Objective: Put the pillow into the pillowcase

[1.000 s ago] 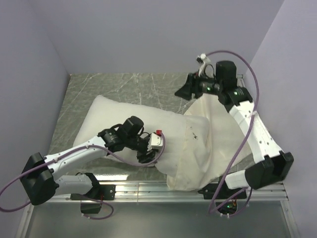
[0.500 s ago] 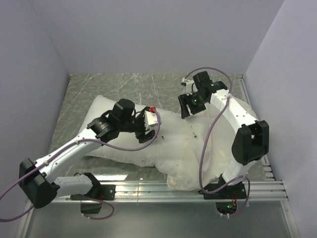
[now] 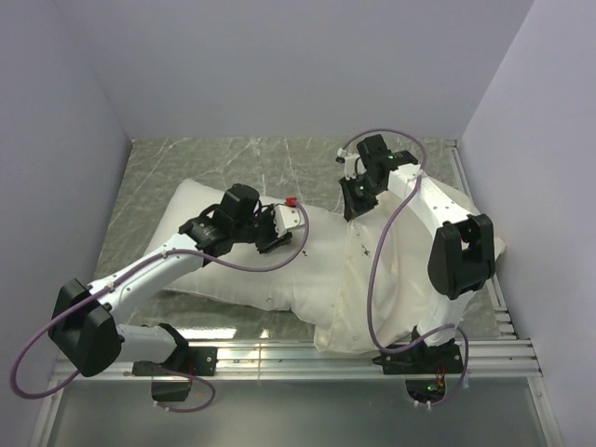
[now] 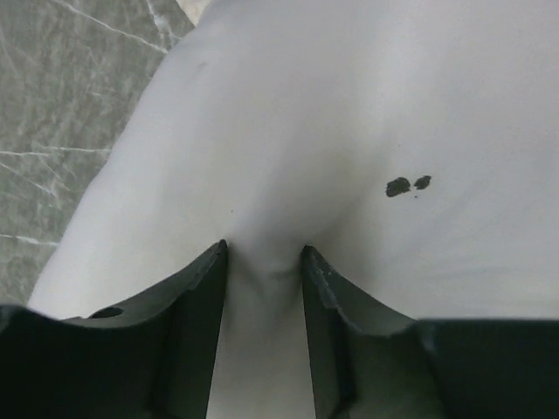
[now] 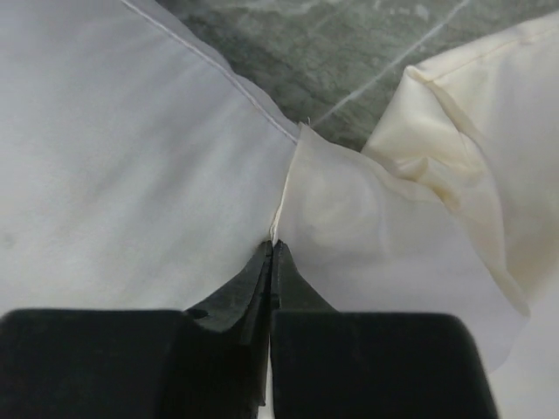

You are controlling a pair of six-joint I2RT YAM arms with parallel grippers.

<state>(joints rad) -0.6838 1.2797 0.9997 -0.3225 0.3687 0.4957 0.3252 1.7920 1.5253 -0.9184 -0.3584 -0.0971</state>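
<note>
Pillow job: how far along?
Done: one end of the pillow sits inside the pillowcase. In hand: left fingers are closing on the exposed part; right fingers are shut on the pillowcase's opening edge. Left: roughly half the pillow is still outside.

White arms (image 3: 140,274), black joints, purple cables (image 3: 371,279).

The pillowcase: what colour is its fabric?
The pillowcase is cream, a pale yellowish tone with a slight shine; the right wrist view shows it best.
</note>
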